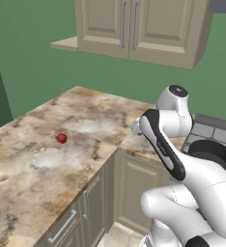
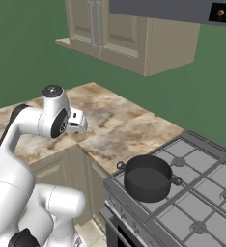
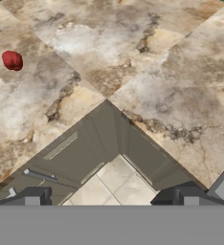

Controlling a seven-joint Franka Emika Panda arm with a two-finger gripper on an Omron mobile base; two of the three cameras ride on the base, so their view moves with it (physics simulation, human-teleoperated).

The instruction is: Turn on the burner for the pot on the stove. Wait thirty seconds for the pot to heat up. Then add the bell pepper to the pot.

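Green walls and beige cabinets frame an L-shaped, brown-and-cream marbled stone tabletop (image 1: 47,159) that wraps an inner corner, and the white arm's two-finger pincer (image 3: 109,197) hangs above that corner with its jaws spread wide and nothing between them. In the hand view the small glossy red roundish bell pepper (image 3: 12,61) lies alone on the stone, well apart from the pincer, up and to the left of its dark fingertips (image 3: 35,196); the left base view also shows it (image 1: 62,138), isolated on open tabletop. Off to the pincer's other side stands the squat round dark grey metal pot (image 2: 148,177), with two small side handles, on a front grate of the grey steel gas stove (image 2: 202,193), looking empty inside. I'd judge the pepper light, fairly firm and hollow, but its waxy, rounded skin is likely slippery and it may roll if nudged. A straight-down approach with the jaws closing across its widest middle looks safest, squeezing only gently so it neither squirts out nor bruises. Whether any burner is lit cannot be told, and the knob row is hidden here.
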